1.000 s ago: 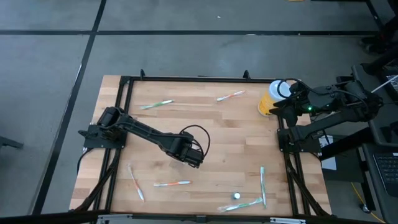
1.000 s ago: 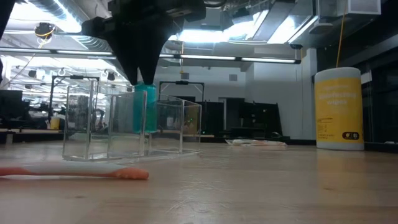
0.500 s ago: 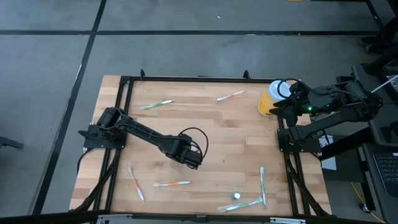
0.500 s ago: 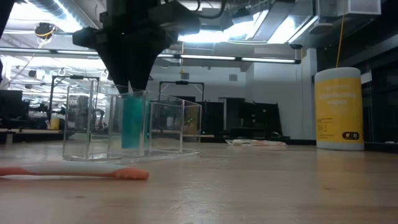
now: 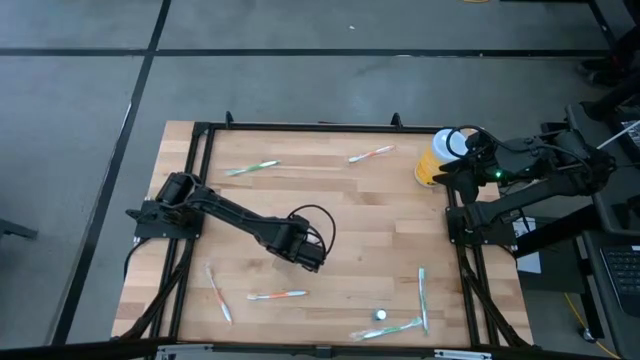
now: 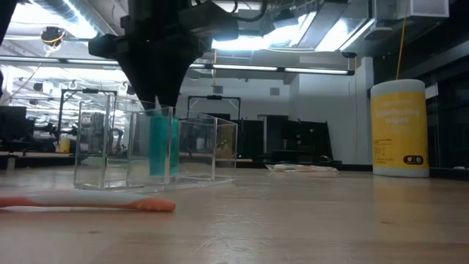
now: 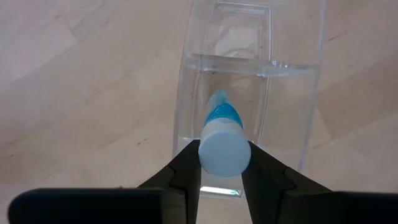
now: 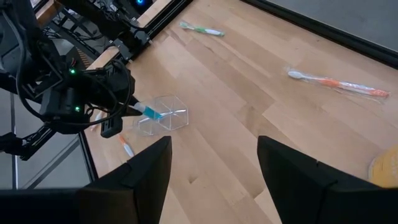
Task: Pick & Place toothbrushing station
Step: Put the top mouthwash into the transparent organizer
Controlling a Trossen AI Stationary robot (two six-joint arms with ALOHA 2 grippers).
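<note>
Tube [image 7: 222, 140] pinched btwn left gripper [image 7: 221, 163] fingers, in organizer [image 7: 249, 74].

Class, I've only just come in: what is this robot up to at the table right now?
The left end effector is shut on a blue toothpaste tube, holding it upright inside one compartment of a clear organizer mid-table. The right end effector waits open at the table's right edge, beside a yellow canister. Several toothbrushes, like the orange one, lie scattered on the table.
</note>
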